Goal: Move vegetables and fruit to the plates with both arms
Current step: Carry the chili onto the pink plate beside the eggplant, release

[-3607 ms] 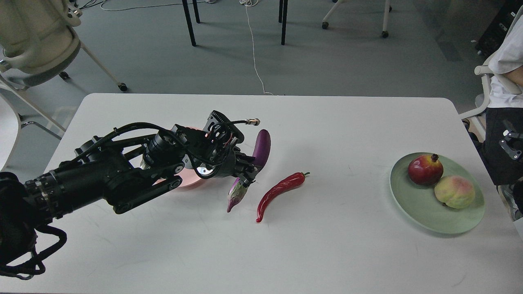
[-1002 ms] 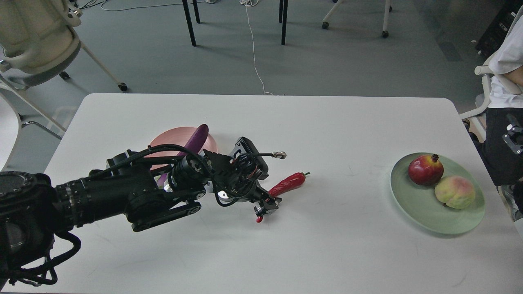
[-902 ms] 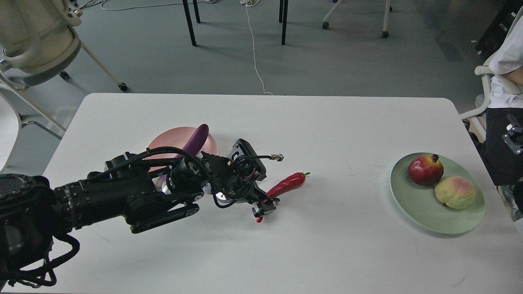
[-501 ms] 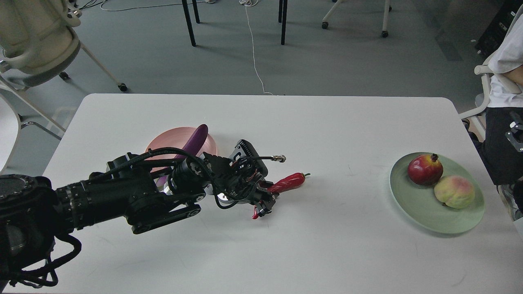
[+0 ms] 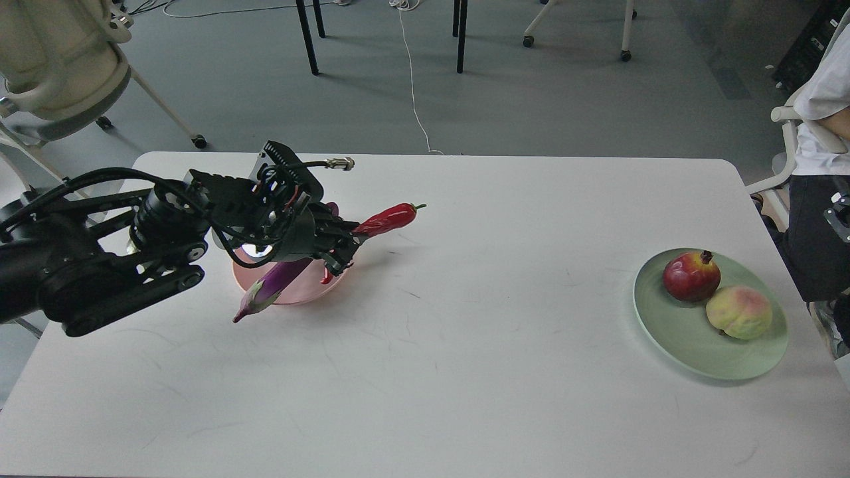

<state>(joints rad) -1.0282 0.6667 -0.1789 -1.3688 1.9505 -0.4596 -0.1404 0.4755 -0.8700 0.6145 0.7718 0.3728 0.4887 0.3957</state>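
Note:
My left gripper [image 5: 345, 249] is shut on the red chili [image 5: 388, 220] and holds it in the air over the right edge of the pink plate [image 5: 295, 292]. The chili's green stem points right, and its red tip hangs below the fingers. The purple eggplant [image 5: 275, 282] lies across the pink plate, its pale calyx end sticking out over the front left rim. The pomegranate [image 5: 690, 275] and the peach [image 5: 738, 312] sit on the green plate [image 5: 684, 338] at the right. My right gripper is out of view.
The white table [image 5: 465, 372] carries only the two plates. A cream chair [image 5: 60, 60] stands at the far left, chair legs and a white cable lie on the floor behind the table, and a seated person [image 5: 820, 133] is at the right edge.
My left gripper closed on the chili on the table, lifted it and carried it up and left to the pink plate. The eggplant lies on the plate where it was set earlier.

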